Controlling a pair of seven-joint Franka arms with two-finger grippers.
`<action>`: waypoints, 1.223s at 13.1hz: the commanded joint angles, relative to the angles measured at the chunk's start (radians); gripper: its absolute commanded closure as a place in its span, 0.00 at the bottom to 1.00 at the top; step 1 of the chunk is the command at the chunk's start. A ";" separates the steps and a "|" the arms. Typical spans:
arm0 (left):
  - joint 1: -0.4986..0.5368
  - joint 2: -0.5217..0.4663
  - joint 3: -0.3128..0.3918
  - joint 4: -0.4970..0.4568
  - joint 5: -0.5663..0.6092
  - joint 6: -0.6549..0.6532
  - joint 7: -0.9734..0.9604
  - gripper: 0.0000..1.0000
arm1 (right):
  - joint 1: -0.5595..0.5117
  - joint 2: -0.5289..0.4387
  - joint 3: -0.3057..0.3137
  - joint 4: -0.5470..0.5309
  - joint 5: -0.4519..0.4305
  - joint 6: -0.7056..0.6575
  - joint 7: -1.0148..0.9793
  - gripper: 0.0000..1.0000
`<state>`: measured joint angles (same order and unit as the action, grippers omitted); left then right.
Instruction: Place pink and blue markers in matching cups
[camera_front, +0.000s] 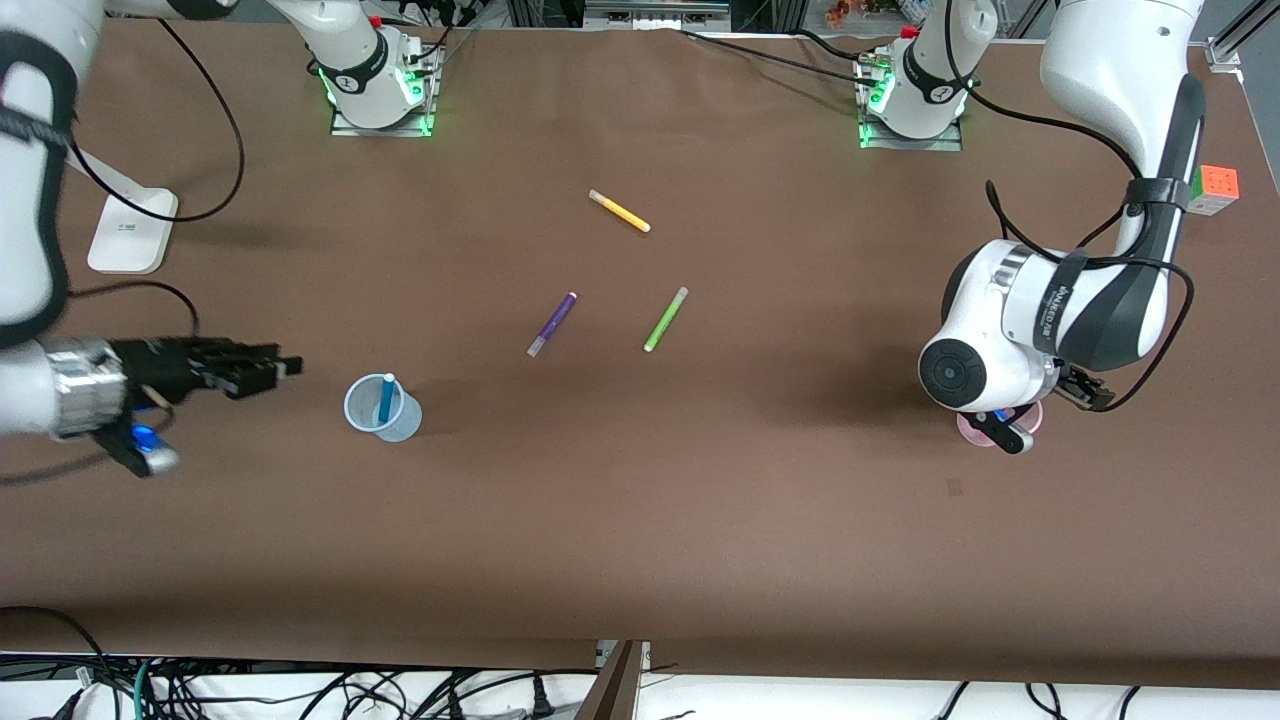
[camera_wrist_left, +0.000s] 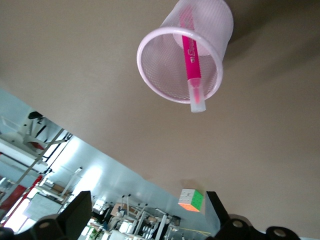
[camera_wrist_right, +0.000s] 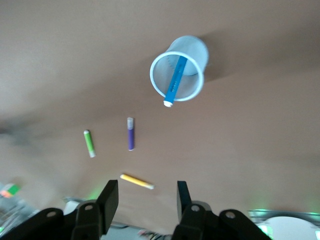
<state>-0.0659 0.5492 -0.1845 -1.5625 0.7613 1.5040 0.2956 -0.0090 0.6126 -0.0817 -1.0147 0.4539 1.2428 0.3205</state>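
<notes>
Pink marker (camera_wrist_left: 191, 60) leaning in pink cup (camera_wrist_left: 150, 60), blue marker (camera_front: 385, 397) in blue cup (camera_front: 358, 410). Light, stiff, slippery; pinch mid-barrel. Left gripper (camera_wrist_left: 147, 217) released over pink cup; right gripper (camera_wrist_right: 145, 200) parted, empty, beside blue cup.

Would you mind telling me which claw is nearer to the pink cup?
The left claw, right above the pink cup. The right claw is beside the blue cup.

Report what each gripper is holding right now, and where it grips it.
Nothing is held. The left gripper is open over the pink cup; the right gripper is open beside the blue cup. Each marker stands in its cup.
</notes>
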 joint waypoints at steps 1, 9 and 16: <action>0.018 0.000 0.006 0.068 -0.130 -0.022 0.000 0.00 | 0.069 -0.129 0.005 -0.015 -0.198 -0.049 -0.087 0.32; 0.106 -0.146 0.003 0.162 -0.407 -0.045 -0.214 0.00 | 0.147 -0.419 -0.003 -0.288 -0.457 -0.058 -0.238 0.16; 0.103 -0.498 0.157 -0.051 -0.731 0.192 -0.263 0.00 | 0.147 -0.625 -0.004 -0.667 -0.463 0.300 -0.254 0.14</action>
<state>0.0404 0.1697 -0.0580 -1.4727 0.0623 1.5909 0.0716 0.1350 0.0664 -0.0860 -1.5904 0.0105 1.4845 0.0932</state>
